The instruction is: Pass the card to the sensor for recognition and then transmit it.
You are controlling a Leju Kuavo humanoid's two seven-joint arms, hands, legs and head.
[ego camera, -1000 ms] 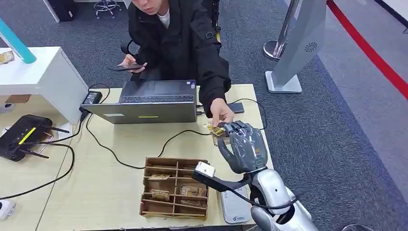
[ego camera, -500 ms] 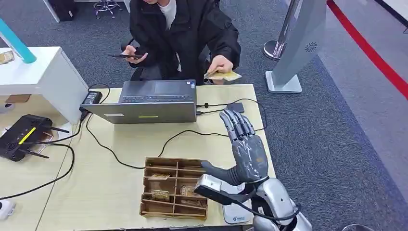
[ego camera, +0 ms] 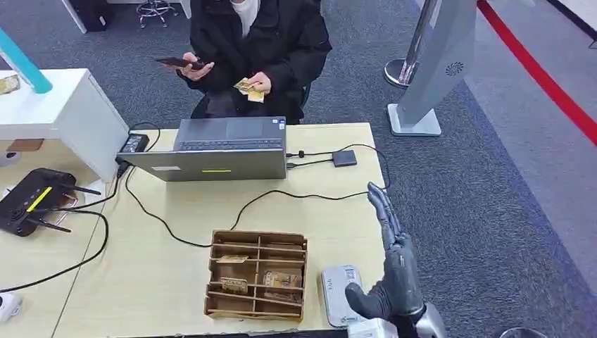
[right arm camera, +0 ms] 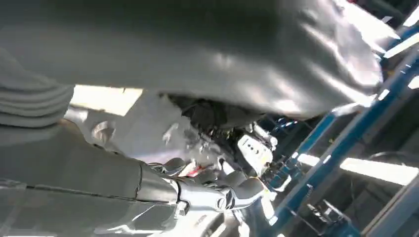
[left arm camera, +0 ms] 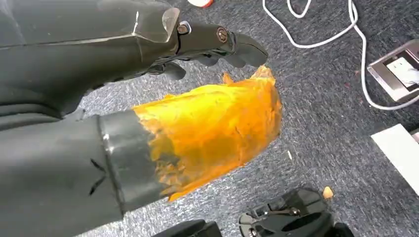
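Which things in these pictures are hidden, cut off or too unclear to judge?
- Card: head view, too small to read, partly covered by the person's fingers.
- Tray: head view, contents too small to identify.
- Sensor: head view, partly behind the right hand.
- Left hand: left wrist view, nearest finger and the hand itself partly hide the other fingers.

No text or label is legible anywhere.

Looks like I'm in an office: grey carpet (ego camera: 479,183) all round the wooden desk (ego camera: 176,225), a laptop (ego camera: 215,148) at its far edge, a router (ego camera: 32,201) left of it, cables everywhere.
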